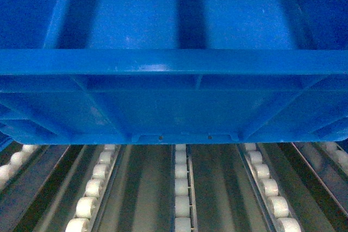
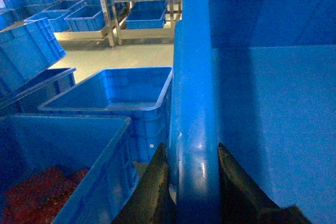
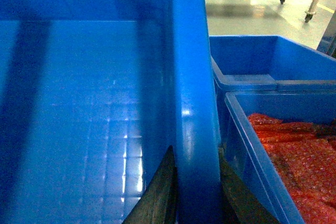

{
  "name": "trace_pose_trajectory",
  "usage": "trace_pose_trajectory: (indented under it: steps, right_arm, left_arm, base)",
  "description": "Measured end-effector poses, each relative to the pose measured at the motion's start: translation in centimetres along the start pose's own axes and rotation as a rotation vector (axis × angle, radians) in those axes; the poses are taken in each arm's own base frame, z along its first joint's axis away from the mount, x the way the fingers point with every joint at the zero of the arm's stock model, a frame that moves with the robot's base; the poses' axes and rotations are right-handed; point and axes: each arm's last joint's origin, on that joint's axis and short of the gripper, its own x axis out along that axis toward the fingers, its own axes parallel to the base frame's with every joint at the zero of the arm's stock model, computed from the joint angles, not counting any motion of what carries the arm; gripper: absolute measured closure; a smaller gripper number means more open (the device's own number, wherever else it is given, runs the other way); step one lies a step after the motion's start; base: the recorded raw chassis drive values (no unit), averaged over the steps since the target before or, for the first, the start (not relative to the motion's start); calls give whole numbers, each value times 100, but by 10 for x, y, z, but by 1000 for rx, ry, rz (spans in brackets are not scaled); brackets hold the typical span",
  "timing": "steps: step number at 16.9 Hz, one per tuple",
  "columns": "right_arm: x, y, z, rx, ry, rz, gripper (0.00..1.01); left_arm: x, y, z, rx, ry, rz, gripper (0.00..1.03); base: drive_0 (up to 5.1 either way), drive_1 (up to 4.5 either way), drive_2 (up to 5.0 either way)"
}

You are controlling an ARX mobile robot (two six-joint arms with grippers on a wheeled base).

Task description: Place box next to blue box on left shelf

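Box [image 1: 174,74] is held up over the left shelf [image 1: 181,188], near wall filling most of the head view, underside seemingly clear of the white rollers [image 1: 87,207], though the contact line isn't visible. Left gripper [image 2: 193,182] is clamped on the box's left rim, one dark finger on each side of the rolled edge; right gripper [image 3: 195,187] likewise pinches the right rim. Both grips sit on a thick, smooth, glossy lip, so slip is the main risk: if either arm lags or tilts, the rim can slide through the pads and the box racks or drops one side. Clearance is tight on both flanks. On the left, an empty blue crate [image 2: 113,90] and a nearer crate [image 2: 68,135] with red contents sit just beside the held wall; on the right, a crate of red material [image 3: 294,150] is just beside the rim, another blue crate [image 3: 262,59] behind it. Lowering off-square could catch a neighbour's rim or trap the outer fingers between walls. Rollers mean the box can coast once released, so let go only when settled. Can't tell from these views which neighbour is the target blue box.
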Motion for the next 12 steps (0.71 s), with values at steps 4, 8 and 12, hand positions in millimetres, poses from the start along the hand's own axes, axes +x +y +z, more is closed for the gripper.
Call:
trace_pose_trajectory:
  steps: [4,8,12]
  right_arm:
    - [0,0,0,0,0,0,91]
    - [0,0,0,0,0,0,91]
    - [0,0,0,0,0,0,91]
  left_arm:
    - [0,0,0,0,0,0,86]
    - [0,0,0,0,0,0,86]
    - [0,0,0,0,0,0,86]
  base:
    - [0,0,0]
    - [0,0,0]
    - [0,0,0]
